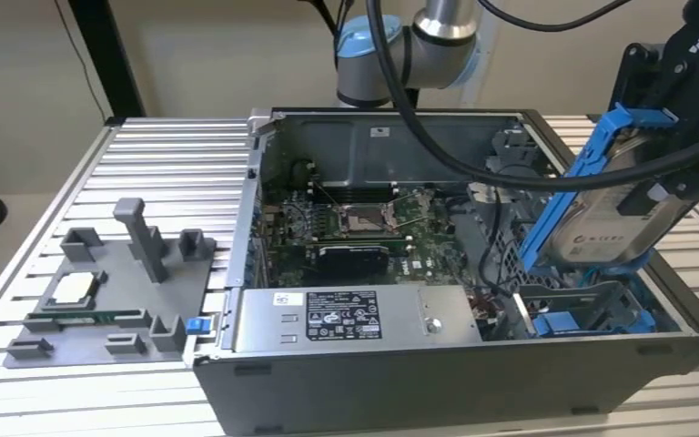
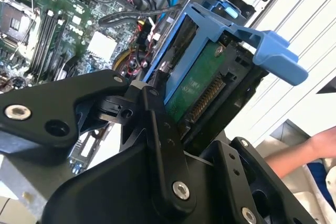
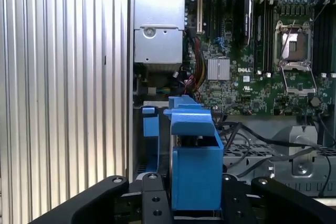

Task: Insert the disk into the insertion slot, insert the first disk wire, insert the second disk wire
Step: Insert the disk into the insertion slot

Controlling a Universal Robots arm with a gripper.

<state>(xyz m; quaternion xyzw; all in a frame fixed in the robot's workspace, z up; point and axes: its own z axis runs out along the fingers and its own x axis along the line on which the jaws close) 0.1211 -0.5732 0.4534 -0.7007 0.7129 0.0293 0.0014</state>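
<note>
Your gripper (image 1: 672, 137) is pinched tight on the disk (image 1: 599, 228), holding it steeply tilted over the blue-railed insertion slot (image 1: 586, 314).

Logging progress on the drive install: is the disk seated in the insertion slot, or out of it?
Out. The gripper holds the disk tilted in the air above the insertion slot and its blue rails.

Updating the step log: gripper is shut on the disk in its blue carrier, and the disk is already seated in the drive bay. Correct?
Not seated. The gripper is shut on the disk in its blue carrier, but the disk hangs steeply tilted above the insertion slot, not in it; the exterior view shows this.
</note>
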